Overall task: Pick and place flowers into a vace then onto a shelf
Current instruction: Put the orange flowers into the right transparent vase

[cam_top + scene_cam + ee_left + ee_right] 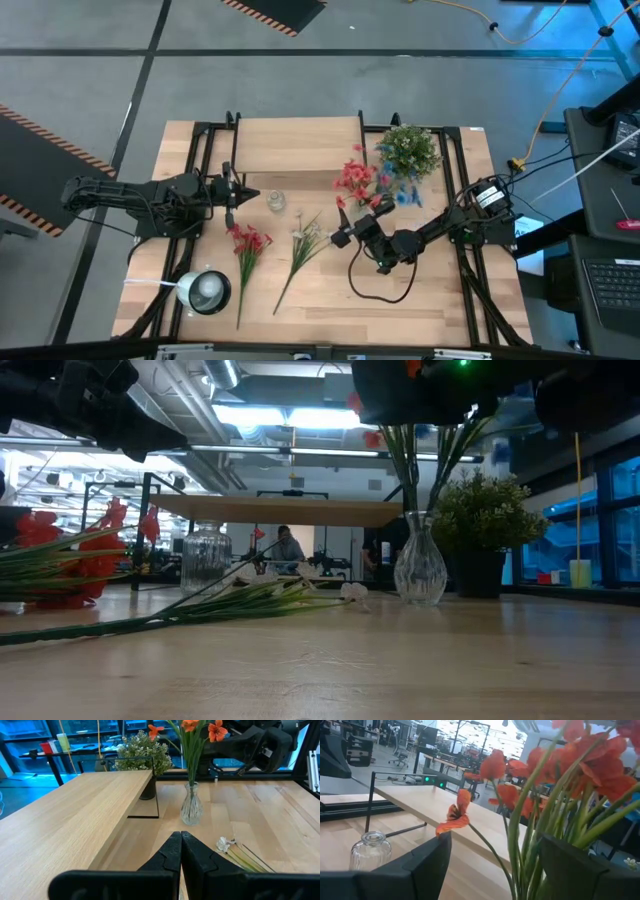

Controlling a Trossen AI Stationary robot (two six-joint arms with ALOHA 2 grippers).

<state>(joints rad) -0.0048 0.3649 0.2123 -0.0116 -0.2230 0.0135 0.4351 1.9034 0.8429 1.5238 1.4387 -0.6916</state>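
Two flower sprigs lie loose on the wooden tabletop [420, 290], one red [246, 243], one cream [303, 240]. At three o'clock, the right gripper [342, 237] stands spread around stems in the vase [420, 569]. The left gripper [234, 190] is clenched, empty, beside the shelf [290, 152]. A workshop lies beyond.

tabletop [420, 300]: we saw light wood carrying everything
shelf [290, 150]: stood on thin black legs at the far side, top bare
vases: narrow-neck vase [420, 572] with stems upright near the potted plant [482, 540]; glass jar [206, 558] by the shelf
loose: red sprig [246, 250] and whitish sprig [300, 245] lay flat
lamp [205, 292]: sat at the near-left corner
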